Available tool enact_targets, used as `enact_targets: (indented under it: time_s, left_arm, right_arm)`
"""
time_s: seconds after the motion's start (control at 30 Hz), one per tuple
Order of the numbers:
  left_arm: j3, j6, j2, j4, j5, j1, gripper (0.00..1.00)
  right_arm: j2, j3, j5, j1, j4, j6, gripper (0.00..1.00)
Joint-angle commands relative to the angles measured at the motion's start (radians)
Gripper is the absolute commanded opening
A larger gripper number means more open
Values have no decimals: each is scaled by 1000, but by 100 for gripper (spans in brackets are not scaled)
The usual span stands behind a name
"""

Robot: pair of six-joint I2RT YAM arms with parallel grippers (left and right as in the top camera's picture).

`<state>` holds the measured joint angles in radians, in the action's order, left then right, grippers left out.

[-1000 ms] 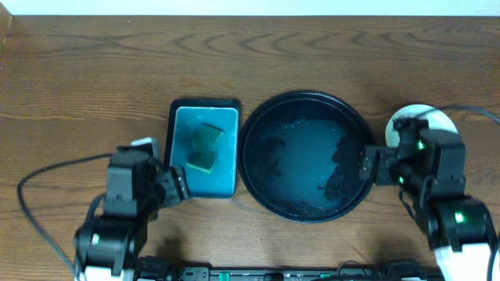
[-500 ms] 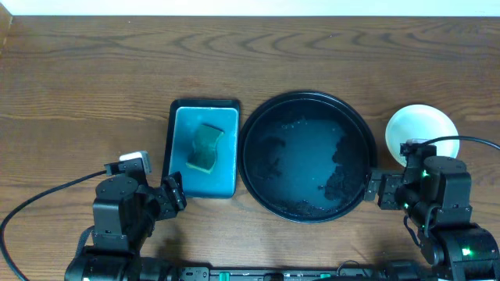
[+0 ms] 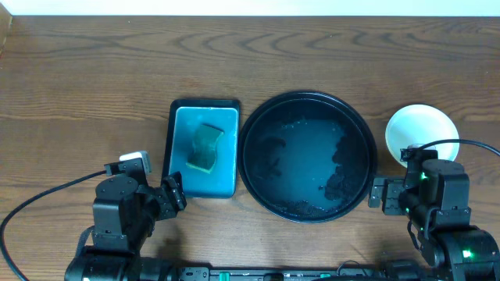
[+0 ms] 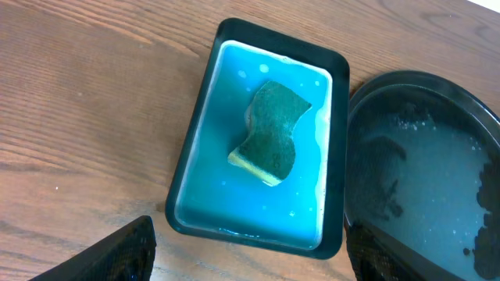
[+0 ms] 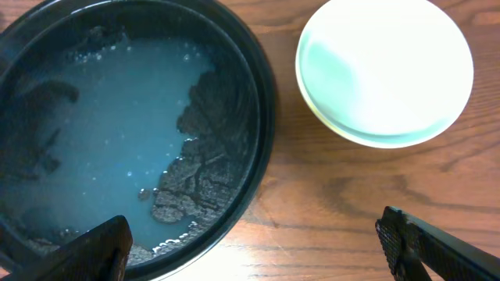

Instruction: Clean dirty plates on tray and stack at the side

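Observation:
The pale mint plates [image 3: 422, 133] sit stacked on the wood right of the large round black tray [image 3: 243, 152]; no scribble marks show on the top face, and no yellow plate is visible. The stack also shows in the right wrist view [image 5: 387, 70]. The black tray [image 5: 266, 117] holds only soapy water and dark foam, no plates. My right gripper [image 3: 377, 193] [image 5: 262, 254] is open and empty, near the tray's front right rim and in front of the stack. My left gripper [image 3: 173, 193] [image 4: 250, 265] is open and empty, just in front of the teal tray.
A rectangular teal tray [image 3: 205, 102] [image 4: 250, 237] with blue water stands left of the black tray [image 4: 349, 140], almost touching it. A green and yellow sponge [image 3: 205, 148] [image 4: 269, 133] lies in it. Cables trail beside both arms near the front edge.
The right arm has drawn back toward the front edge. The right gripper has come off the plate stack, which now shows almost whole. Little has moved in the last half second.

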<state>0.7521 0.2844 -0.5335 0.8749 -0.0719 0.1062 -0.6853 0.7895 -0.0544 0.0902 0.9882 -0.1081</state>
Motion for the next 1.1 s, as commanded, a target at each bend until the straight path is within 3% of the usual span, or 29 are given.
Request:
enact_targets:
  time_s: [0.0,0.17,0.43,0.67,1.07]
  left_arm:
    - [-9,-2,4,-1,12,-3,79]
    - [-9,-2,4,-1,12,-3,79]
    - [-9,-2,4,-1,12,-3,79]
    - [-9,-2,4,-1,12,-3,79]
    - [-9,-2,4,-1,12,-3,79]
  right_arm:
    - [24,-7,-31,9,5,27,99]
    - [75,-11,11,9,0,27,99]
    - [248,-111,41,34,-307,27,99]
    - [447,-354,56,76,-721,27,99]
    - [681,-693,142,76,-1012,27,99]
